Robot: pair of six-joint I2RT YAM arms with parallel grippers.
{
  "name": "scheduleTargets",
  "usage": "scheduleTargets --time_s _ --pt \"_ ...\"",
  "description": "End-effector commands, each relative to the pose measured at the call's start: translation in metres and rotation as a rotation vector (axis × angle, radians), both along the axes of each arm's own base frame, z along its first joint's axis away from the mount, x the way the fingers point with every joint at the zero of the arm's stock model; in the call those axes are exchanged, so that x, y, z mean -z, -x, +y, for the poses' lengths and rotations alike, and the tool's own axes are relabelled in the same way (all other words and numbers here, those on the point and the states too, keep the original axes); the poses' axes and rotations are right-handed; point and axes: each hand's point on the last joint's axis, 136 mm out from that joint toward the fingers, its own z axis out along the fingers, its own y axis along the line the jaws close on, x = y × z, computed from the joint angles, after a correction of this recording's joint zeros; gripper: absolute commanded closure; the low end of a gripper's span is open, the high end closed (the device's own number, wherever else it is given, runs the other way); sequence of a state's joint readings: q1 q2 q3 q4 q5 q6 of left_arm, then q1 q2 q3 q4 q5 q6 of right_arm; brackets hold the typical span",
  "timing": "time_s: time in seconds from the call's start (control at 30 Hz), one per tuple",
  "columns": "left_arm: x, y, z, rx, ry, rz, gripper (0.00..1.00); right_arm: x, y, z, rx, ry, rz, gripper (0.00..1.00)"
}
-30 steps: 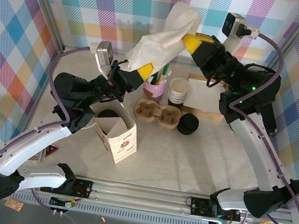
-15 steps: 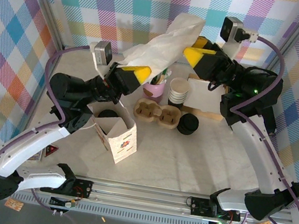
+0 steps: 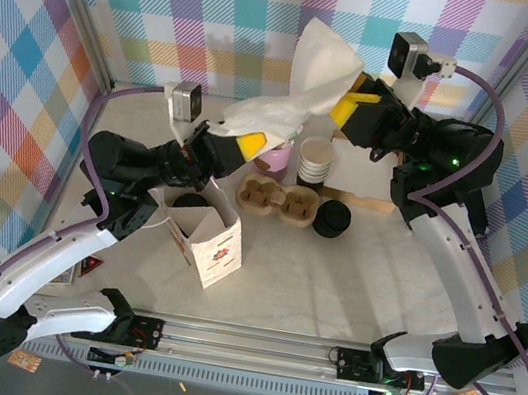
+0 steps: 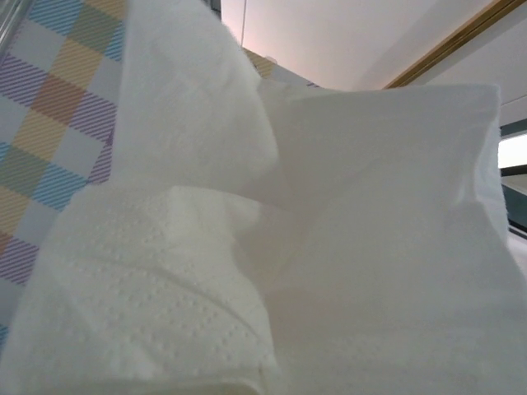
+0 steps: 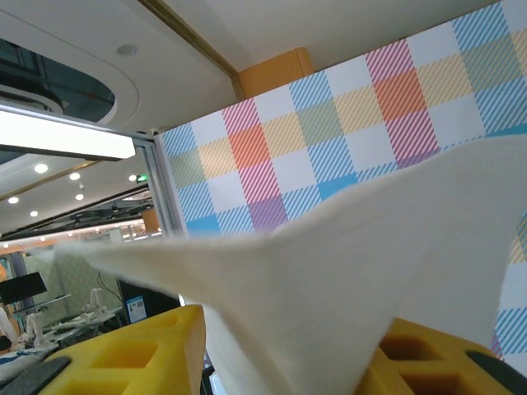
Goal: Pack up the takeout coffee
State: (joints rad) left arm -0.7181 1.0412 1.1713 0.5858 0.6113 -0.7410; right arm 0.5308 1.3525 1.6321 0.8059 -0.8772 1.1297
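While my left pincer (image 3: 238, 139) clenches one end of one napkin (image 3: 311, 69) and my right pincer closes on the other at upper centre, the one coffee (image 3: 189, 201) sits inside the one bag (image 3: 217, 250), centre left. Packing looks nearly done to me; the napkin remains. One cup stack (image 3: 316, 161), one lid stack (image 3: 331, 219) and one carrier (image 3: 277, 200) stand on the bench (image 3: 331, 280).

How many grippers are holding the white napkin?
1. The left gripper pinches the lower end of the white napkin, near the pink cup; the right gripper is open around its upper end, by the back wall.
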Motion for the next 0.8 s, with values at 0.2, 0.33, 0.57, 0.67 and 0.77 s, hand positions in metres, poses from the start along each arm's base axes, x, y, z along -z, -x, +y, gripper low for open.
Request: scheduleTargets --time_s 0.2,0.33,0.57,0.67,0.77 --pt "0.012 0.003 0.013 -0.044 -0.006 0.015 1.00 -0.020 0.031 -0.015 0.026 -0.039 -0.134 0.85" --pt "0.015 0.004 0.014 -0.050 -0.015 0.016 1.00 -0.020 0.029 -0.013 0.044 -0.025 -0.147 0.97" --pt "0.041 -0.014 0.062 -0.409 -0.071 0.064 0.20 -0.012 0.027 0.005 0.105 0.093 -0.285 1.00" --pt "0.060 -0.020 0.116 -0.682 -0.065 0.124 0.12 -0.004 0.027 0.017 0.075 0.140 -0.364 1.00" --pt "0.076 -0.017 0.168 -0.904 -0.077 0.188 0.15 0.005 0.023 0.032 0.030 0.175 -0.418 1.00"
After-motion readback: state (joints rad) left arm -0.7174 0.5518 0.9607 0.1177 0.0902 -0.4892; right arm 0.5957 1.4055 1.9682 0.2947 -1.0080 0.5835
